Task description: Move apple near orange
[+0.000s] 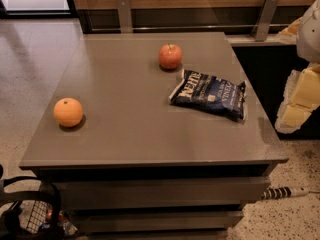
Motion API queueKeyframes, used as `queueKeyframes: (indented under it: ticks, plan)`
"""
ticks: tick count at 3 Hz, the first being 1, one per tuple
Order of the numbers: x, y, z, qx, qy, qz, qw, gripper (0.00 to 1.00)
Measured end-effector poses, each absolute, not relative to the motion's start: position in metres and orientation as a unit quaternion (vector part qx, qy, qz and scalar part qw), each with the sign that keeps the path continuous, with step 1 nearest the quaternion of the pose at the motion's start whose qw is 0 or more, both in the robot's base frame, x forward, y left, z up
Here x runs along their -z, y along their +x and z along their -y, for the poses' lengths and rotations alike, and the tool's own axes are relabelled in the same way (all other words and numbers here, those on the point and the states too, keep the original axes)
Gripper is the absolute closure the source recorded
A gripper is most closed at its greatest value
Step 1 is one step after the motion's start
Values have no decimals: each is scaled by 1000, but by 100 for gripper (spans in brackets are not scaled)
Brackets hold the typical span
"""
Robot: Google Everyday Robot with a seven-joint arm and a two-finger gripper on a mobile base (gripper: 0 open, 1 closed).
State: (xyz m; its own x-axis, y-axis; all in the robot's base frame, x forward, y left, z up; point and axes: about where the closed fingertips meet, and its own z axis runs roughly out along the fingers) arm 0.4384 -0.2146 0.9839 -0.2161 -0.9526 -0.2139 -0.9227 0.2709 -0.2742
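Observation:
The red apple (170, 56) with a short dark stem sits on the grey table top (125, 129), toward the far middle. The orange (68, 112) sits near the table's left edge, well apart from the apple. My gripper (294, 109) hangs off the table's right side, pale and yellowish, well above the level of the table top and to the right of the chip bag. It holds nothing that I can see.
A dark blue chip bag (210, 95) lies flat just right of and nearer than the apple. A wooden wall with metal brackets (266, 15) runs behind the table. A black wire basket (30, 209) stands on the floor at the lower left.

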Motion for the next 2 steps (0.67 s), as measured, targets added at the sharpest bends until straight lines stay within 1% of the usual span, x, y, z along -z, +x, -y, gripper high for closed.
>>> queueKeyframes:
  ticks: [2]
  plan:
    - [-989,448,216,40,-600,-778,180,0]
